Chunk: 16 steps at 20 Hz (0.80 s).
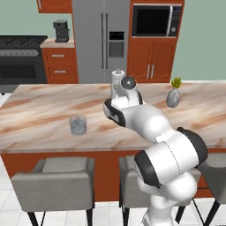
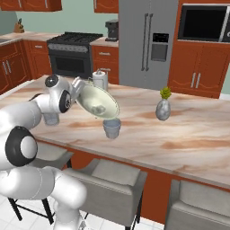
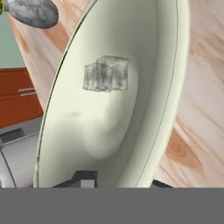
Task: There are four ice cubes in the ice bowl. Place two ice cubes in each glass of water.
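Pouring step in hand. Gripper (image 2: pixel 80 88) clenched on rim of wide, pale cream-green bowl (image 2: pixel 92 96), held tilted above clear grey-blue tumbler (image 2: pixel 112 128). Two whitish translucent ice cubes (image 3: pixel 106 73) inside bowl. Next: steeper tilt, cubes kept over tumbler mouth.

Base views flank arm, share counter (image 1: pixel 39 114); hand view close.

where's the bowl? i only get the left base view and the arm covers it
Observer: The gripper holds the bowl by its rim, tilted steeply.
Operator: over the glass i can see?
Observer: No, its low edge hangs above a second glass, the one behind the arm for you.
Operator: any ice in the bowl
Observer: Two cubes, side by side against its inside wall in the hand view.
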Available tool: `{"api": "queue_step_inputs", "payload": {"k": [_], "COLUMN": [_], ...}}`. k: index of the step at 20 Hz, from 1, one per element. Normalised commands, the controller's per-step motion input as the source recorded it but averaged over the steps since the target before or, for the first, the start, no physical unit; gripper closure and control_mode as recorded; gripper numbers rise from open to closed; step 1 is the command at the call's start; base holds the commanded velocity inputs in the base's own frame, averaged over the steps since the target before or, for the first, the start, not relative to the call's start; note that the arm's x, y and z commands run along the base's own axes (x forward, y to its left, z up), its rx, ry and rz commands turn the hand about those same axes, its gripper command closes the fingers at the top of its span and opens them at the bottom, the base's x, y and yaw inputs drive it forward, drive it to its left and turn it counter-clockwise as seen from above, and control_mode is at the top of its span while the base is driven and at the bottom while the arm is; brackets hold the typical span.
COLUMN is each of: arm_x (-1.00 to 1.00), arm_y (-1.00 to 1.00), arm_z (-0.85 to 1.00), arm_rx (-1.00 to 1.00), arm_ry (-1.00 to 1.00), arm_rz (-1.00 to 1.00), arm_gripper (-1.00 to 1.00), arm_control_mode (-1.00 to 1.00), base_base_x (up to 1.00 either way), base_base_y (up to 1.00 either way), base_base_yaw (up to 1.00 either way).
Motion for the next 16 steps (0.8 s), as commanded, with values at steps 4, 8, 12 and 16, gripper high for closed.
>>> {"api": "queue_step_inputs", "payload": {"k": [4,8,12,16], "arm_x": [0.12,0.09,0.05,0.05], "arm_y": [0.38,0.29,0.34,0.38], "arm_z": [-0.01,0.00,0.00,-0.02], "arm_rx": [0.00,0.00,0.01,0.03], "arm_ry": [0.01,-0.04,-0.06,-0.05], "arm_rz": [0.00,0.00,0.00,0.00], "arm_gripper": [1.00,1.00,1.00,1.00], "arm_control_mode": [-1.00,-1.00,-1.00,-1.00], "base_base_x": [0.00,0.00,0.00,0.00], "base_base_y": [0.00,0.00,0.00,0.00], "base_base_yaw": [0.00,0.00,0.00,0.00]}}
